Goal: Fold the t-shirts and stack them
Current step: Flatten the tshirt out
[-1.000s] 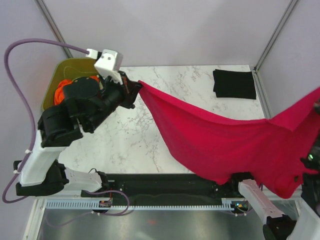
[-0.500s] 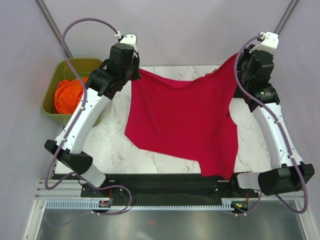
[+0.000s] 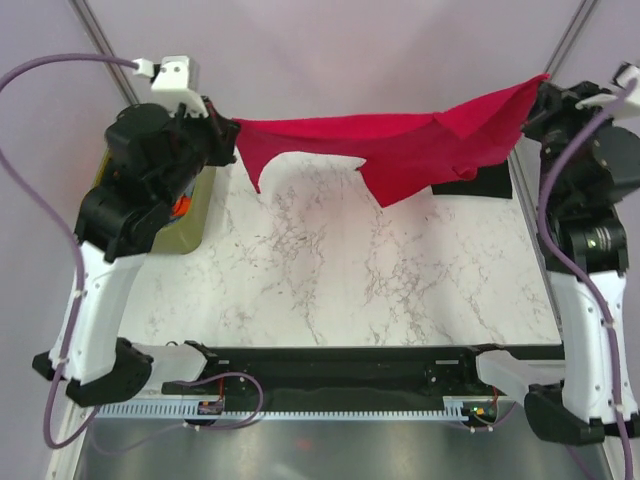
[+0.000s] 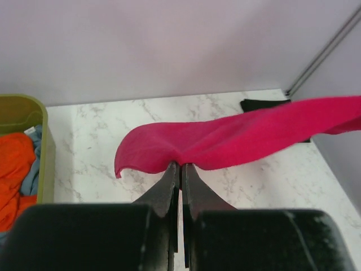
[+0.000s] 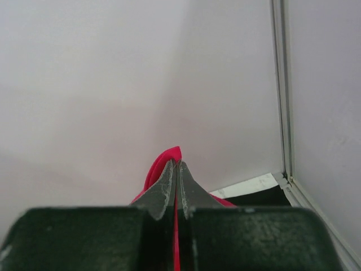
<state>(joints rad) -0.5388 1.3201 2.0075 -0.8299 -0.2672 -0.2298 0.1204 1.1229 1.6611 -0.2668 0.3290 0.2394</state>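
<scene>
red t-shirt [image 3: 400, 140] | long axis left-right, aloft | clamped in both jaws

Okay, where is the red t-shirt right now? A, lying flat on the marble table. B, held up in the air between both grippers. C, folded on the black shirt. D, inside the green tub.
B: the red t-shirt hangs stretched above the table, one end pinched in the left gripper and the other in the right gripper.

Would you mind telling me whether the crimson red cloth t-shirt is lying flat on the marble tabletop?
No, the crimson red cloth t-shirt hangs stretched above the marble tabletop, held by the left claw and the right claw.
</scene>
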